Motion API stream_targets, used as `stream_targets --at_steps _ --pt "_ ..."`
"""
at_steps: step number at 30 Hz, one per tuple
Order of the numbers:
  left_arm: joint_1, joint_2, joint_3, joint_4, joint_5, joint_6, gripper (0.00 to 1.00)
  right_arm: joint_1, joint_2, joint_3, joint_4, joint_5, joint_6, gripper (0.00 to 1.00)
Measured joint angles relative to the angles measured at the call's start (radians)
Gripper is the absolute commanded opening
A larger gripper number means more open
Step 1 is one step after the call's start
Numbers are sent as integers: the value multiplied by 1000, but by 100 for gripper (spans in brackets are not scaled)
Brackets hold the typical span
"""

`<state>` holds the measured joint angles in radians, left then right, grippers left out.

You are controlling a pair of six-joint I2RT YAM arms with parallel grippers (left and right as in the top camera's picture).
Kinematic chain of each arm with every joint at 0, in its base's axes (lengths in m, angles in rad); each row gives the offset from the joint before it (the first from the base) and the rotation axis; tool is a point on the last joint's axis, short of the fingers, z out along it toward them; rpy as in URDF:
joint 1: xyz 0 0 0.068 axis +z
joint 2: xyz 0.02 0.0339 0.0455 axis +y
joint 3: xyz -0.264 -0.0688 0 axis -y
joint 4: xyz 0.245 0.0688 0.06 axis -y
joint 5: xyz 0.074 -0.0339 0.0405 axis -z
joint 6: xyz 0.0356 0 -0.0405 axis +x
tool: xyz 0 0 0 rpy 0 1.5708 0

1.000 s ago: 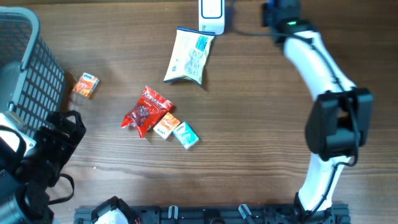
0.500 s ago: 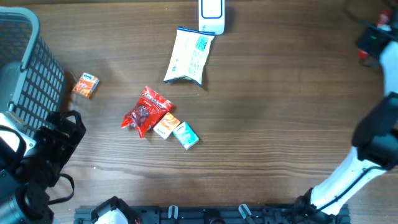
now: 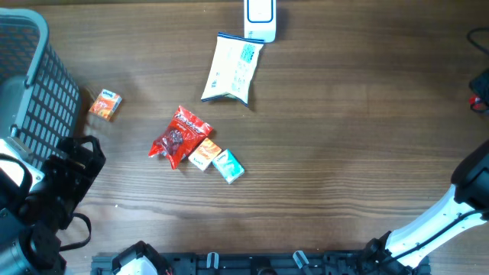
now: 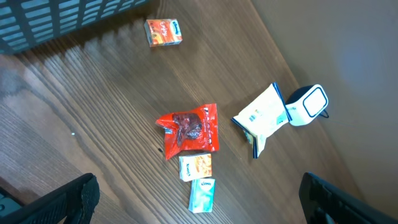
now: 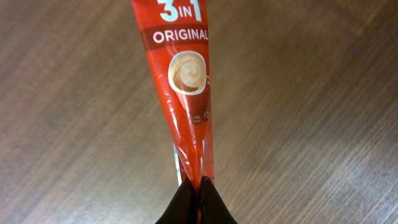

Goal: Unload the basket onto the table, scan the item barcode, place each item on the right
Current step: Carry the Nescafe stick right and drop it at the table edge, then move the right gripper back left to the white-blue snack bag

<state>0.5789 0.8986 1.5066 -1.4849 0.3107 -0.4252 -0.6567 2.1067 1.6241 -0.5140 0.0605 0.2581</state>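
My right gripper is shut on the lower end of a red "3 in 1 Original" coffee sachet, which hangs above bare wood. From overhead only a red bit of the sachet shows at the far right edge. The white barcode scanner stands at the table's back edge and also shows as the scanner in the left wrist view. At the lower left my left gripper stays open and holds nothing; its fingers frame the left wrist view.
Near the scanner lies a white pouch. Mid-table lie a red snack bag, an orange pack and a teal tissue pack. A small orange box sits beside the grey basket at the left.
My right arm has swung away from the scanner at the back to the far right edge of the table. The left arm and the loose items have not moved.
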Motion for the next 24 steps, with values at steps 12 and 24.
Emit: stream_targets --at_steps 12,24 --pt "0 0 0 0 0 0 100 -1 90 -16 -17 19 6 33" --pt "0 0 0 0 0 0 100 -1 81 -16 -54 79 -60 64"
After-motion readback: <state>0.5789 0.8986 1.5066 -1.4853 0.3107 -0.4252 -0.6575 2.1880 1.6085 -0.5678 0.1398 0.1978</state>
